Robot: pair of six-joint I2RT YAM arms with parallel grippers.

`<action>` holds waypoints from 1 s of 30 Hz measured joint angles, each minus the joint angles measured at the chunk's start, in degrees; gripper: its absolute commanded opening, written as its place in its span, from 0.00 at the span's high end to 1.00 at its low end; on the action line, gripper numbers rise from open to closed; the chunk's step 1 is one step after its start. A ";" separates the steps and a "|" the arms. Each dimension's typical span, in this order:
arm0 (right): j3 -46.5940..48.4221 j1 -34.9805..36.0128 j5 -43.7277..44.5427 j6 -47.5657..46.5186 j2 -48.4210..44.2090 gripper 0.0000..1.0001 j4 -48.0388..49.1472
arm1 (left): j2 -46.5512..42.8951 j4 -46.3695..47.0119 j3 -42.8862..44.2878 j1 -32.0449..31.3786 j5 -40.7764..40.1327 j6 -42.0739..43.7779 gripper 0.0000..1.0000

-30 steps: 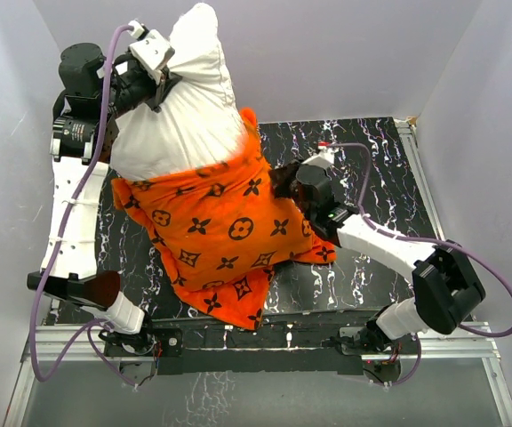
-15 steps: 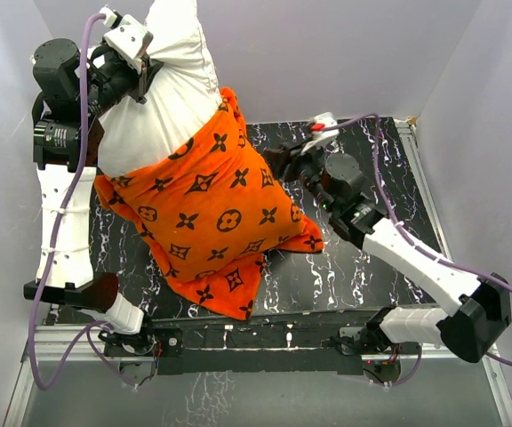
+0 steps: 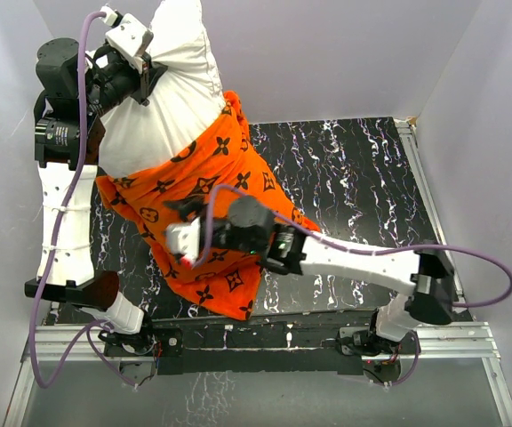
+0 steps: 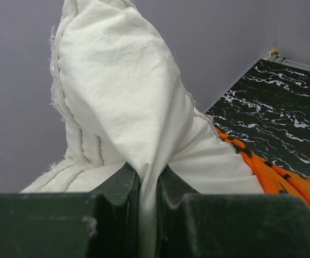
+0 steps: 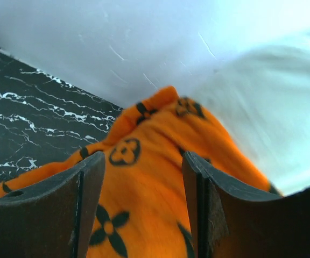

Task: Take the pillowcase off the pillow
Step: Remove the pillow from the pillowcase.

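The white pillow (image 3: 169, 111) hangs raised at the back left, its upper corner pinched in my left gripper (image 3: 143, 76). In the left wrist view those jaws (image 4: 148, 188) are shut on a fold of the pillow (image 4: 122, 91). The orange pillowcase (image 3: 229, 182) with dark motifs still covers the pillow's lower half, its bottom resting on the table. My right gripper (image 3: 178, 233) reaches across over the pillowcase's lower left part. In the right wrist view its jaws (image 5: 144, 183) stand open, with the pillowcase (image 5: 144, 156) just beyond them and nothing gripped. The pillow (image 5: 273, 97) shows blurred at right.
The black marbled table (image 3: 354, 169) is bounded by grey walls at the back and both sides. The right arm's white forearm (image 3: 354, 260) lies across the table's near middle. A metal rail (image 3: 265, 342) runs along the near edge.
My right gripper let go at the pillowcase's right edge, opened, and swung left across to its lower left part. The left gripper lifted the pillow slightly, then held still.
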 measured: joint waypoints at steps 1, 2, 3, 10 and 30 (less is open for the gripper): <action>1.62 1.73 -0.13 -2.86 1.92 0.39 -0.63 | 0.00 0.07 -0.20 -0.02 0.07 -0.15 1.00; 3.13 2.71 -0.20 -4.76 3.56 0.40 -1.25 | 0.00 0.07 -0.31 0.00 0.09 -0.26 1.00; 5.38 3.45 -0.24 -7.04 5.62 0.40 -2.29 | 0.00 0.02 -0.35 0.00 0.07 -0.39 1.00; 21.42 3.72 2.10 -17.20 19.41 0.44 -6.05 | -0.09 0.07 -0.72 0.00 0.44 -0.87 1.00; 31.98 2.99 11.58 -26.21 32.57 0.43 -5.20 | 0.55 -6.32 4.24 0.00 7.02 -10.91 1.00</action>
